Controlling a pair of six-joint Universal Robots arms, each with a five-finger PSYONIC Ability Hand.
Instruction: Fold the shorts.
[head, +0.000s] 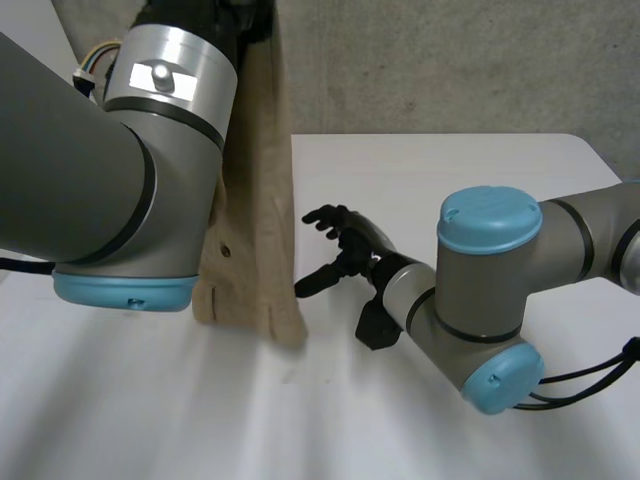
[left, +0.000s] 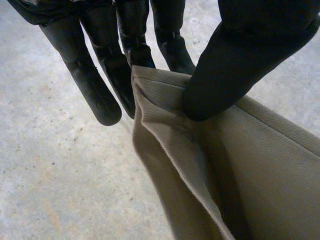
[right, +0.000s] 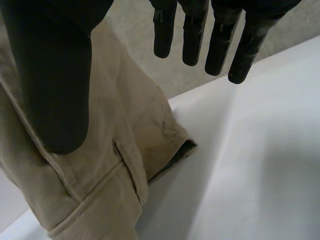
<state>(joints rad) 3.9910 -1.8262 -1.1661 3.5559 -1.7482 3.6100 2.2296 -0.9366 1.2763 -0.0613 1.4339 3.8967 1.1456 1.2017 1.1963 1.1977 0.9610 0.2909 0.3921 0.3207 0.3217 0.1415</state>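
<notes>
In your left hand (left: 235, 65): shorts (left: 260, 170), edge pinched between thumb and fingers, hanging so they straighten. Beside them, your right hand (head: 358, 242): fingers spread, empty, likely poised to grasp.

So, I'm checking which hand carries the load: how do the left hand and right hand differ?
The left hand pinches an edge of the shorts between thumb and fingers; the right hand holds nothing, fingers straight and spread. The left hand is up high, the shorts hanging from it; the right hand is low over the table, beside the hanging cloth. Both are black.
</notes>
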